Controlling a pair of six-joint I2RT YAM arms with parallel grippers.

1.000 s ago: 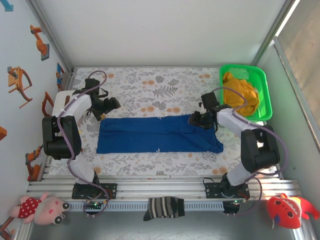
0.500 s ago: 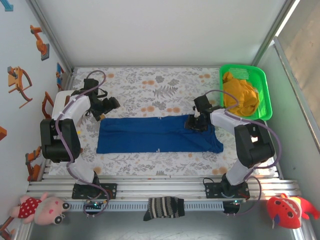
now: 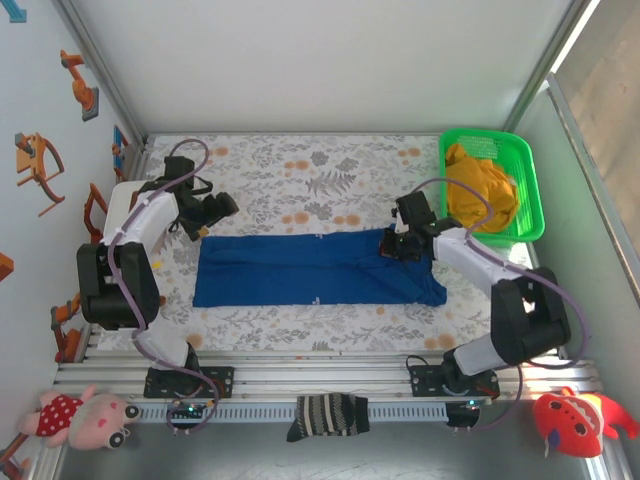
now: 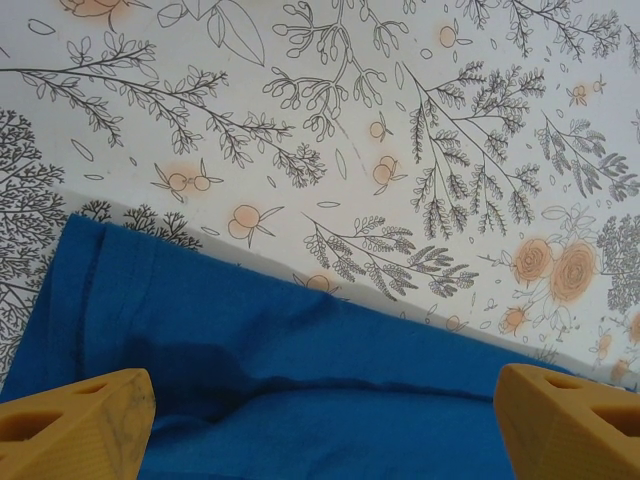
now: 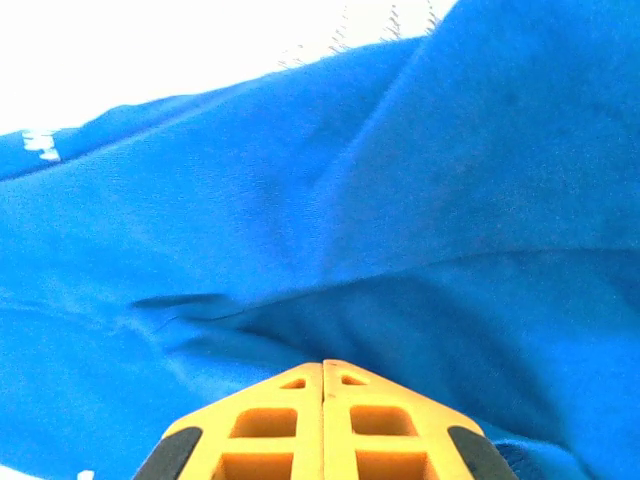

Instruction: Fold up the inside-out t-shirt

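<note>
T-shirt [image 3: 310, 270], blue, spread flat in a long band across the flowered surface [image 3: 300, 165], my right end effector [image 5: 322, 372] pressed together on nothing above the cloth at its right end, my left end effector [image 3: 224, 207] wide apart, over its far left corner

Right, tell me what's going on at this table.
Two robot arms are working on a royal-blue cloth t-shirt, which lies flat as a long strip on the floral-print table. The right arm's fingers are shut and above the cloth near the shirt's far right end; they pinch no fold. The left arm's fingers stand wide open above the shirt's far left edge, holding nothing.
</note>
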